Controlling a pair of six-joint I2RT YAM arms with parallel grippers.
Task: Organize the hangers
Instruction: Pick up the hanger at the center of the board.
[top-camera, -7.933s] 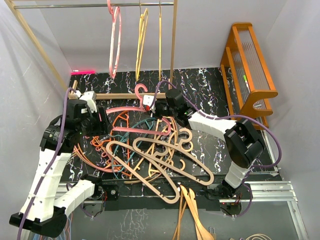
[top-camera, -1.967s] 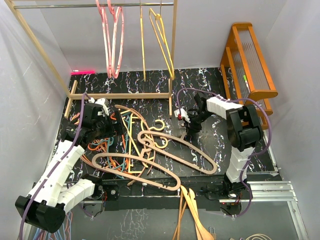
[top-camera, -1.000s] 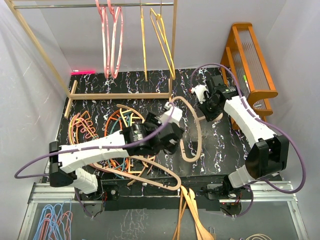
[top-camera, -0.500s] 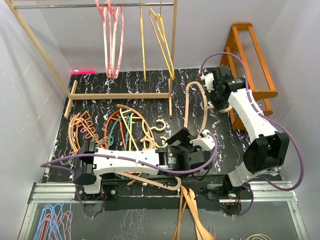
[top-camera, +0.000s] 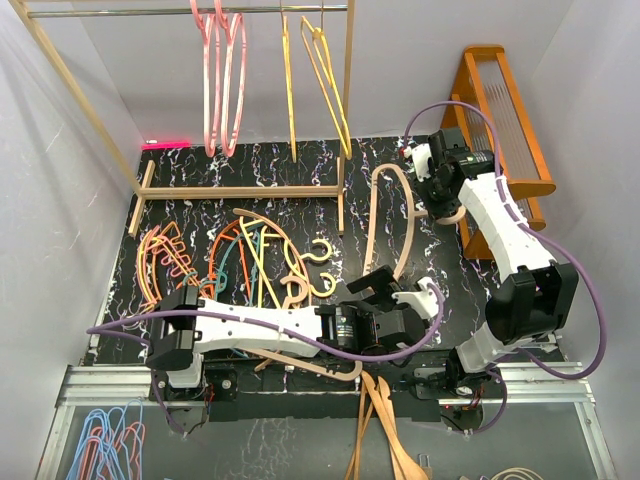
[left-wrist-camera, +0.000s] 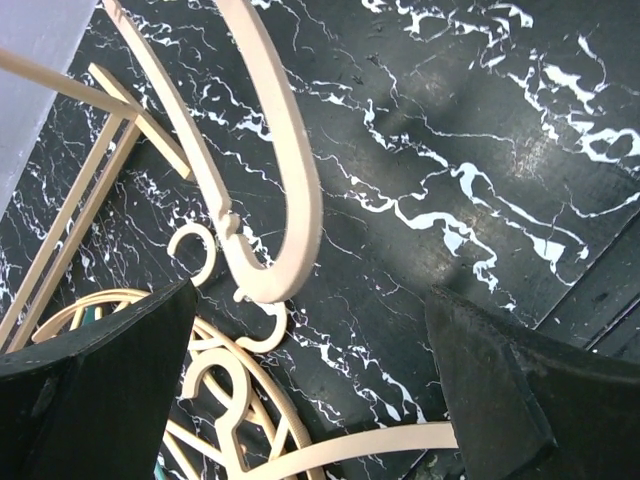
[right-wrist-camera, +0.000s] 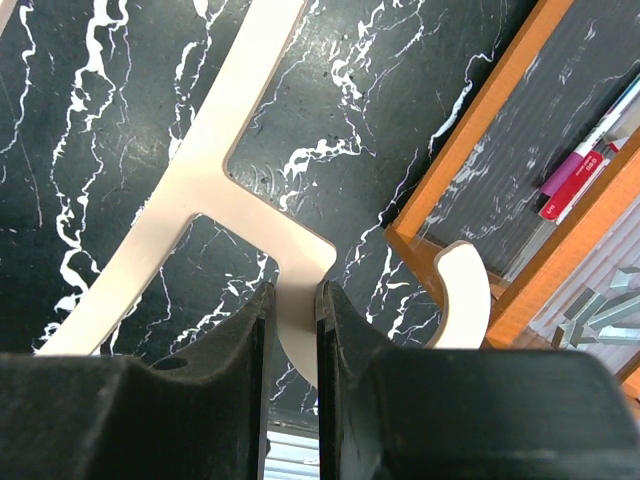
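My right gripper (top-camera: 441, 195) is shut on the neck of a tan hanger (top-camera: 388, 225) at the back right, beside the orange shelf. In the right wrist view the fingers (right-wrist-camera: 240, 330) pinch the neck (right-wrist-camera: 296, 300) and the hook (right-wrist-camera: 465, 285) curls to the right. My left gripper (top-camera: 402, 292) stands open over the front of the table with nothing between its fingers (left-wrist-camera: 500, 390). Below it lies a tan bar (left-wrist-camera: 370, 445). Orange, teal and tan hangers (top-camera: 240, 265) lie piled on the left. Pink hangers (top-camera: 215, 75) and yellow hangers (top-camera: 320, 60) hang on the rail.
A wooden rack with a metal rail (top-camera: 120, 12) and a floor bar (top-camera: 240, 191) stands at the back. An orange wooden shelf (top-camera: 505, 120) stands at the right. Light wooden hangers (top-camera: 385, 420) and thin wire hangers (top-camera: 100, 445) lie below the table's front edge.
The left arm swung from the left of the table to the front right, gripper open throughout. The right gripper carried the tan hanger toward the back right and has nearly stopped.
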